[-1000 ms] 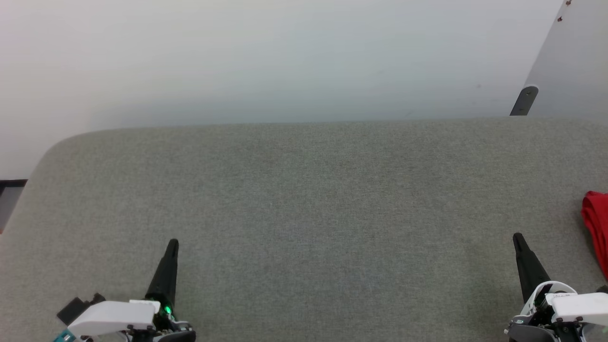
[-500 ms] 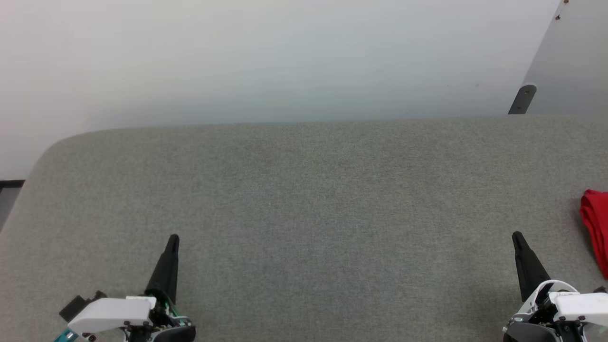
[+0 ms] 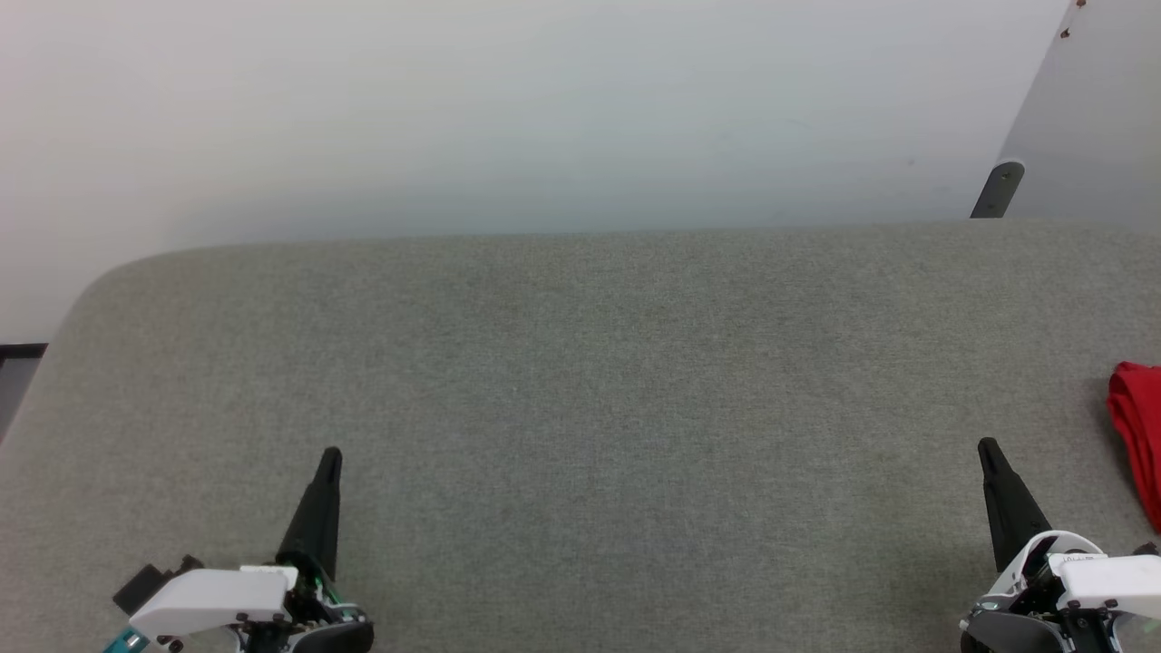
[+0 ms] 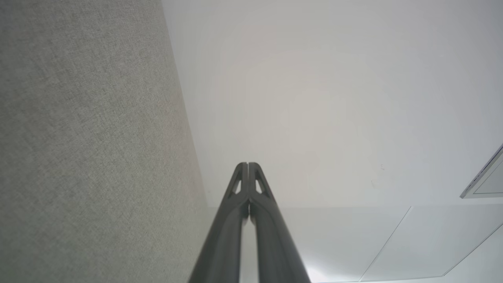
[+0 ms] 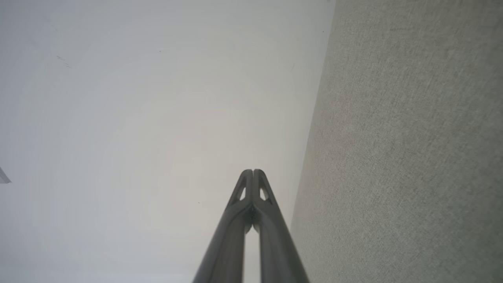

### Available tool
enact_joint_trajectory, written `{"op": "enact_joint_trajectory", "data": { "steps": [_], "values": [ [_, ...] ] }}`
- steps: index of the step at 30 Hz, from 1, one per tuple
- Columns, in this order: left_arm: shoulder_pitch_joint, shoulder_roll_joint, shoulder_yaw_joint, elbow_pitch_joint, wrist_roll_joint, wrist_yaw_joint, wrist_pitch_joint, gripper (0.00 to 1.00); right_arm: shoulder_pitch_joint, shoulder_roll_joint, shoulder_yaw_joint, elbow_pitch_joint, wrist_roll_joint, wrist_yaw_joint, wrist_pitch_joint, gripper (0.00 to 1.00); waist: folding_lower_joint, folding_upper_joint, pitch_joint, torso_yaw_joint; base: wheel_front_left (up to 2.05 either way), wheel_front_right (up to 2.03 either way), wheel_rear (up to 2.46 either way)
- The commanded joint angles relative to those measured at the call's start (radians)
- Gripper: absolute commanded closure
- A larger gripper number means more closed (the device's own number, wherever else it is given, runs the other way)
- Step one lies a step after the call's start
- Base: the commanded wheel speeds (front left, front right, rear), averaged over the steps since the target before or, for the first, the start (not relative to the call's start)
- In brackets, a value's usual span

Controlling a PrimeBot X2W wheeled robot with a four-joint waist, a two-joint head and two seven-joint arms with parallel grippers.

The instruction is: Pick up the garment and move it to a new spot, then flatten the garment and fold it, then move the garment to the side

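Left gripper (image 3: 331, 453): fingers pressed tip to tip, nothing between them; low over the grey fabric-covered surface (image 3: 580, 363), pointing forward.

Right gripper (image 3: 987, 444): shut the same way and empty; level with the left gripper and well apart from it.

Garment (image 3: 1138, 435): red cloth lying in soft bunched folds on the surface. Just outboard of the right gripper and a little ahead of its tip, near but not touching. Cut off by the picture's edge, so sleeves, trim and numerals hidden.

Why so held: likely a parked pose, with arms drawn back and spread and a broad stretch of grey surface between the two tools, room enough for spreading and folding a shirt.

Why so placed: out at the margin, not between the tools. Fits a shirt waiting to be fetched toward the middle, and equally a folded shirt set aside. Too little of it visible to tell which.

Wrist views: grey weave to one side of each closed finger pair, pale wall beyond; no cloth caught on either.

Writing: faint dark print on the right gripper's white housing (image 3: 1102, 576), too small to read. No brand or label legible on the garment or elsewhere.
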Motion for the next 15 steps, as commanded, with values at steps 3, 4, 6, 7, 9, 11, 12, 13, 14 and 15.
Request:
{"op": "enact_joint_trajectory", "data": {
  "steps": [3,4,6,7,9,11,12,13,14,15],
  "values": [
    [-0.009,-0.002,0.003,0.002,0.000,-0.003,0.005,1.00,-0.003,0.003,0.000,0.001,0.004,0.000,0.002,1.00,0.0000,0.0000,0.000,0.000,0.00,0.00,0.00],
    [-0.009,-0.002,0.003,0.002,0.001,-0.003,0.005,1.00,-0.003,0.003,0.000,0.001,0.004,0.000,0.002,1.00,0.0000,0.0000,0.000,0.000,0.00,0.00,0.00],
    [-0.010,-0.002,0.003,0.002,0.001,-0.003,0.006,1.00,-0.003,0.003,0.000,0.000,0.004,0.000,0.002,1.00,0.0000,0.0000,0.000,0.000,0.00,0.00,0.00],
    [-0.010,-0.003,0.004,0.002,0.001,-0.003,0.006,1.00,-0.003,0.003,0.000,0.000,0.004,0.000,0.002,1.00,0.0000,0.0000,0.000,0.000,0.00,0.00,0.00],
    [-0.010,-0.003,0.004,0.002,0.001,-0.003,0.006,1.00,-0.003,0.003,0.000,0.000,0.004,0.000,0.001,1.00,0.0000,0.0000,0.000,0.000,0.00,0.00,0.00],
    [-0.010,-0.003,0.004,0.002,0.002,-0.003,0.007,1.00,-0.003,0.003,0.000,0.000,0.004,0.000,0.001,1.00,0.0000,0.0000,0.000,0.000,0.00,0.00,0.00],
    [-0.010,-0.003,0.004,0.002,0.002,-0.003,0.004,1.00,-0.003,0.003,0.000,0.000,0.004,0.000,0.001,1.00,0.0000,0.0000,0.000,0.000,0.00,0.00,0.00],
    [-0.010,-0.003,0.004,0.002,0.002,-0.003,0.005,1.00,-0.003,0.003,0.000,0.000,0.004,0.000,0.001,1.00,0.0000,0.0000,0.000,0.000,0.00,0.00,0.00],
    [-0.010,-0.003,0.004,0.001,0.002,-0.003,0.005,1.00,-0.003,0.003,0.001,0.000,0.004,0.000,0.001,1.00,0.0000,0.0000,0.000,0.000,0.00,0.00,0.00],
    [-0.010,-0.003,0.004,0.001,0.002,-0.003,0.005,1.00,-0.003,0.003,0.001,0.000,0.004,0.000,0.001,1.00,0.0000,0.0000,0.000,0.000,0.00,0.00,0.00]
  ]
}}
